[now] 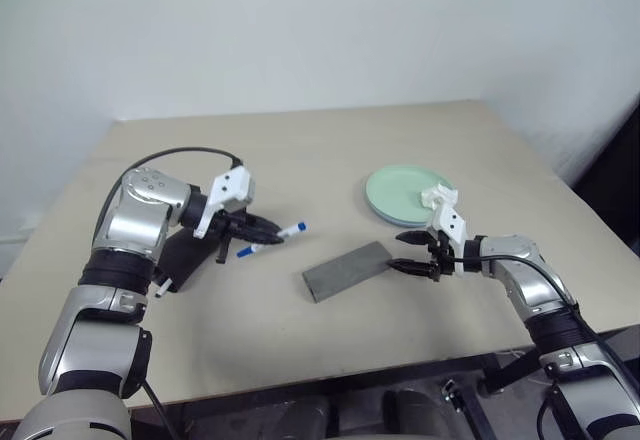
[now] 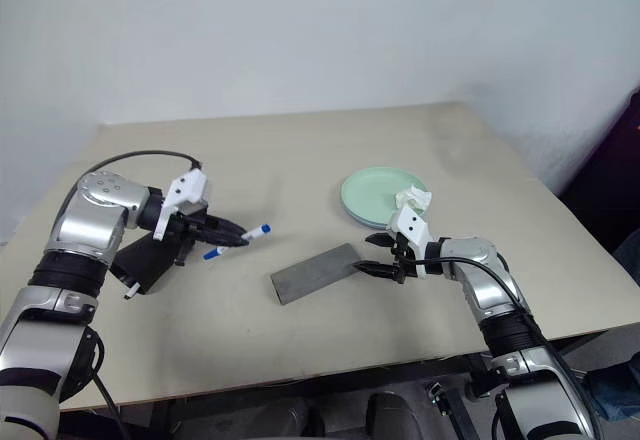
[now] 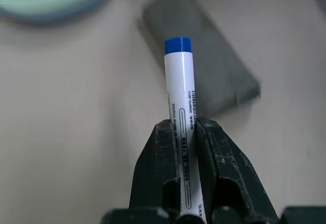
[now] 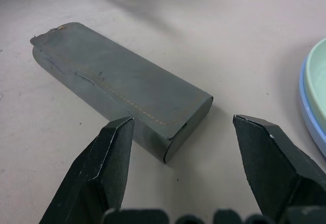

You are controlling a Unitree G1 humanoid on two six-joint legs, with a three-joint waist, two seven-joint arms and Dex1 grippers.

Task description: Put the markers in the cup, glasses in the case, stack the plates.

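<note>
Obs.: the left gripper (image 1: 262, 230) is clamped narrow on a white marker (image 3: 179, 81) with a blue cap. It grips the barrel near the middle, so about as much sticks out on either side of the fingers. In the head views the held marker is clear of the table (image 1: 300, 140). Its long axis runs close to level, with the cap aimed to the robot's right, toward the case (image 1: 345, 270). The blue-tipped white piece just below the fingers is the other end of the same marker. The cup (image 1: 183, 257) is the dark shape under the left wrist, on the robot's left of the fingertips and nearer the body. It lies opposite to where the cap points. We cannot make out which way its mouth faces. We judge the coming move turns on this: the hand must draw back leftward over the cup and tip the marker from level toward upright before letting go. The left arm is plainly the nearer one to the cup. The right gripper (image 1: 415, 252) stands wide and holds nothing, its fingers straddling the near end of the closed grey case without touching it. The plates (image 1: 405, 192) are stacked already, mint green on light blue, just beyond the right hand.
</note>
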